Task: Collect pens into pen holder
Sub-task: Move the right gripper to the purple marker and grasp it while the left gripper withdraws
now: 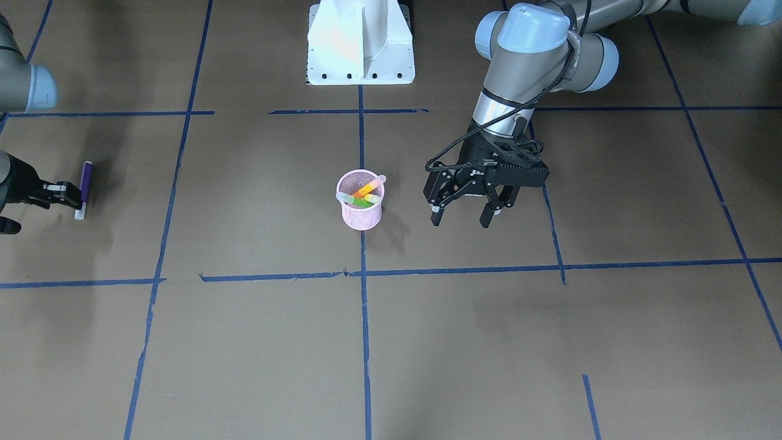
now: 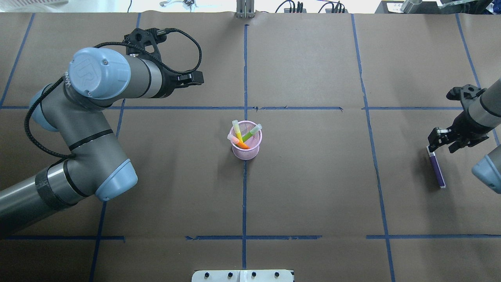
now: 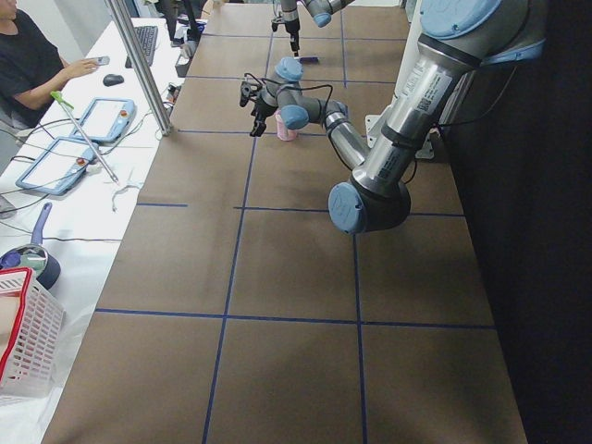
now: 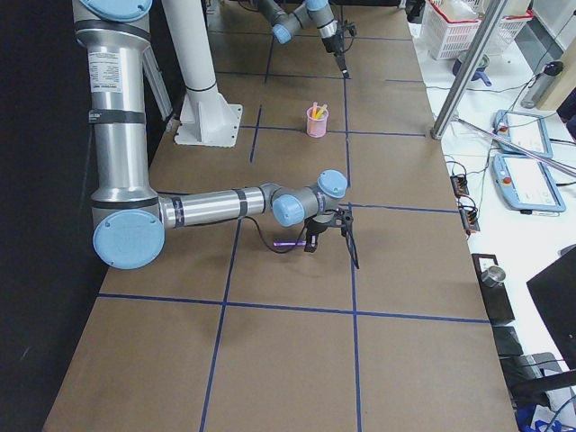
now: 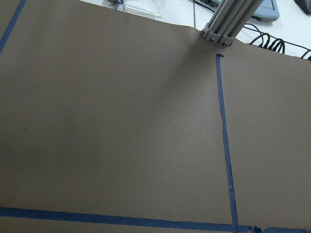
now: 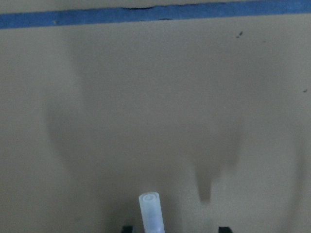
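Purple marker-like pen with pale translucent cap (image 2: pixel 437 170): flat on brown paper-covered table (image 1: pixel 244 342), cap end directly at tips of right gripper (image 2: pixel 440 147), barrel running away from them.

Right gripper: jaws apart, nothing clamped. Contact with pen: cannot tell.

Small round pink wire-mesh pen holder (image 1: pixel 360 211): upright, near left gripper (image 1: pixel 461 220), apart from it. Inside, leaning on rim: orange pen (image 2: pixel 241 144), green pen (image 2: pixel 250 135), yellow pen (image 2: pixel 237 131).

Left gripper: jaws wide apart, empty, above table.

View differences:
- Right wrist view: only pale cap between two dark fingertips (image 6: pixel 127 229), nearer one of them. Overhead view: full purple barrel.
- Front-facing view: left gripper fingers fully exposed. Overhead view: fingertips visible at end of tilted gripper.
- Left wrist view: table paper, blue tape lines (image 5: pixel 224 145), metal post, cables and items beyond table edge.
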### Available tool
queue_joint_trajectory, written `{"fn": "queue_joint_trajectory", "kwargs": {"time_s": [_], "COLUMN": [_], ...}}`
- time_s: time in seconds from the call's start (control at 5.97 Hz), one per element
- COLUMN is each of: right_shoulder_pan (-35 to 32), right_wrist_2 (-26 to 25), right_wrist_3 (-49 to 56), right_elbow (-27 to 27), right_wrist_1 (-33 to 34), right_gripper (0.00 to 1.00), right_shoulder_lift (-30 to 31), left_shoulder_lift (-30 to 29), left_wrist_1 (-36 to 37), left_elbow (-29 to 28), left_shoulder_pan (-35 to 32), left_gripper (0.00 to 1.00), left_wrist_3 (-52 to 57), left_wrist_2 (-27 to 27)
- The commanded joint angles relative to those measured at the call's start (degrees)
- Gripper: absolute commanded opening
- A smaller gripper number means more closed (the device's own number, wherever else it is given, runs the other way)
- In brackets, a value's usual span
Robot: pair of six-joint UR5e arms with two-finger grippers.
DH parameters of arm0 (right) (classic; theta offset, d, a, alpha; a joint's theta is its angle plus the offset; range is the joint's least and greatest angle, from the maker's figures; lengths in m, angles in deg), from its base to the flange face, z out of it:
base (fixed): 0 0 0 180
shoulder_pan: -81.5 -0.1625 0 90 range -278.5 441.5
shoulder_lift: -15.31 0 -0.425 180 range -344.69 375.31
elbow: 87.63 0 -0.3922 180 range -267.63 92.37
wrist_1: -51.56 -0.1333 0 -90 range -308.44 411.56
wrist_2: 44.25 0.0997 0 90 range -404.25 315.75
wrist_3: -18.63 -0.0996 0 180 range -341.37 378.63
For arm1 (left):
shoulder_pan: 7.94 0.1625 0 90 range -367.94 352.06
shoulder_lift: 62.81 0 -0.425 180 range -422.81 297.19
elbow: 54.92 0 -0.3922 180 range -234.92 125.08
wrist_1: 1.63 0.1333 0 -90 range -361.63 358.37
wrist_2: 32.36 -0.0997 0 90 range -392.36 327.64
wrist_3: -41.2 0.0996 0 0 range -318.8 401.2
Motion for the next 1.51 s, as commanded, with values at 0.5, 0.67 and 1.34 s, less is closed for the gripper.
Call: {"fn": "queue_joint_trajectory", "kwargs": {"time_s": [0.5, 0.67, 1.34], "right_shoulder_pan": [2.8, 2.8, 2.8], "right_wrist_2": [-0.1, -0.1, 0.3], "right_wrist_3": [-3.0, -3.0, -3.1], "right_elbow": [0.9, 0.9, 11.3], "right_wrist_1": [-4.7, -4.7, -4.5], "right_gripper": [0.2, 0.2, 0.0], "right_shoulder_lift": [3.3, 3.5, 2.8], "left_shoulder_lift": [0.1, 0.1, 0.1], "left_wrist_1": [0.0, 0.1, 0.1], "left_elbow": [0.9, 1.0, 2.0], "left_shoulder_pan": [0.0, 0.0, 0.0], "left_gripper": [0.95, 0.95, 0.95], "left_wrist_3": [-0.3, -0.3, -0.3], "left_wrist_2": [0.0, 0.0, 0.0]}}
